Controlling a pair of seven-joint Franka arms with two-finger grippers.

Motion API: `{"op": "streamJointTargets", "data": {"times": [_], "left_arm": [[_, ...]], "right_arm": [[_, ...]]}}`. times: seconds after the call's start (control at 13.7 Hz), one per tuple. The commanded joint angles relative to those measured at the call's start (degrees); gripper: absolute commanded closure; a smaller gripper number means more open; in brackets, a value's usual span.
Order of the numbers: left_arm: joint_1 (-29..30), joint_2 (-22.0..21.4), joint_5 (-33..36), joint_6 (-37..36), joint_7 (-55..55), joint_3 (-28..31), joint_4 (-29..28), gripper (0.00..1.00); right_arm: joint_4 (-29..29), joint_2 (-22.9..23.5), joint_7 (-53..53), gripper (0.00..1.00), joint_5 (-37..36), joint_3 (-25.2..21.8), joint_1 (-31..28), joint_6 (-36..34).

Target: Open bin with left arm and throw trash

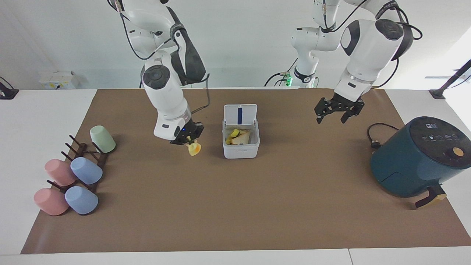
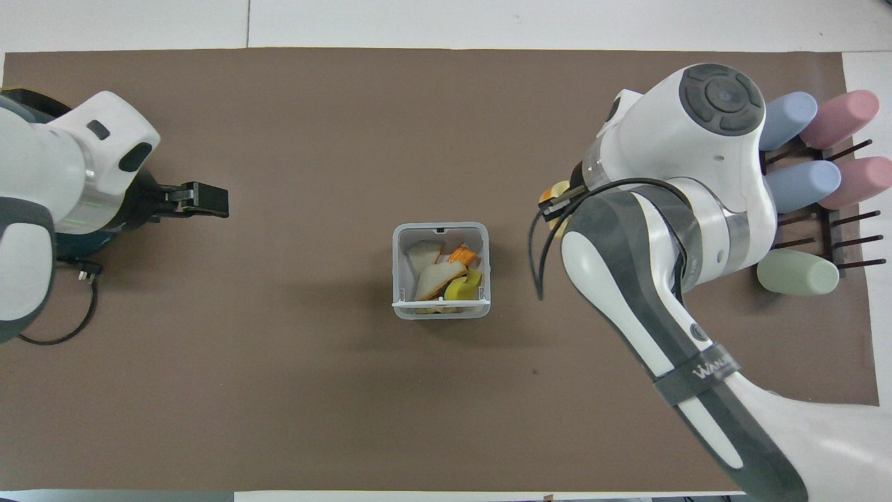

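The white bin (image 1: 241, 150) stands mid-mat with its lid (image 1: 240, 114) up, blue stripe showing. Inside lie a pale wedge (image 1: 241, 139) and yellow scraps (image 1: 232, 134); the overhead view shows the wedge (image 2: 433, 280), a yellow-green piece (image 2: 463, 286) and an orange bit (image 2: 458, 254) within the rim (image 2: 440, 226). My right gripper (image 1: 187, 139) is shut on a yellow orange-edged slice (image 1: 194, 148), held over the mat beside the bin, toward the right arm's end; it also shows from overhead (image 2: 556, 203). My left gripper (image 1: 337, 112) (image 2: 201, 200) is open and empty, over the mat between bin and air fryer.
A dark teal air fryer (image 1: 419, 158) with its cable (image 1: 375, 138) stands at the left arm's end. A dark rack of pastel cups (image 1: 73, 173) (image 2: 808, 181) lies at the right arm's end.
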Motion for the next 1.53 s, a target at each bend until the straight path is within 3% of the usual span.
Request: {"op": "streamJointTargets", "data": {"times": [0.0,0.22,0.44,0.51,0.58,0.66,0.88,1.24,1.46], "left_arm": [[3.60,-0.72,3.65,-4.51,5.64,-0.61,2.77,0.00],[5.64,-0.72,3.66,-8.37,7.33,-0.52,5.85,0.00],[7.39,-0.19,3.31,-13.47,7.85,0.27,9.98,0.00],[7.66,-0.10,3.31,-14.35,8.20,0.27,10.78,0.00],[7.66,-0.02,3.31,-15.15,8.30,0.27,11.66,0.00],[7.66,0.07,3.39,-16.37,8.38,0.27,12.27,0.00],[7.75,-0.63,3.31,-16.74,8.30,0.18,11.67,0.00],[7.49,-0.89,3.13,-17.26,7.59,0.18,11.14,0.00],[7.31,-0.81,1.90,-17.53,7.59,0.01,11.22,0.00]], "right_arm": [[1.77,1.40,16.68,1.00,7.08,0.24,3.72,2.14],[-4.00,0.27,26.02,1.00,7.00,0.24,11.20,11.10],[-9.12,-1.58,26.57,1.00,7.00,0.24,12.53,14.56],[-9.22,-1.58,26.57,0.87,7.00,0.24,12.45,14.30],[-8.96,-1.58,26.92,0.32,7.00,0.24,12.36,14.12],[-8.60,-1.58,27.09,0.00,6.92,0.15,12.44,13.86],[-7.81,-1.76,26.92,0.00,4.99,-0.11,12.10,13.42],[1.06,-2.02,26.22,0.00,-7.12,-0.90,9.12,0.26],[2.47,-7.45,25.34,0.00,-8.55,-1.08,2.36,-9.67]]}}
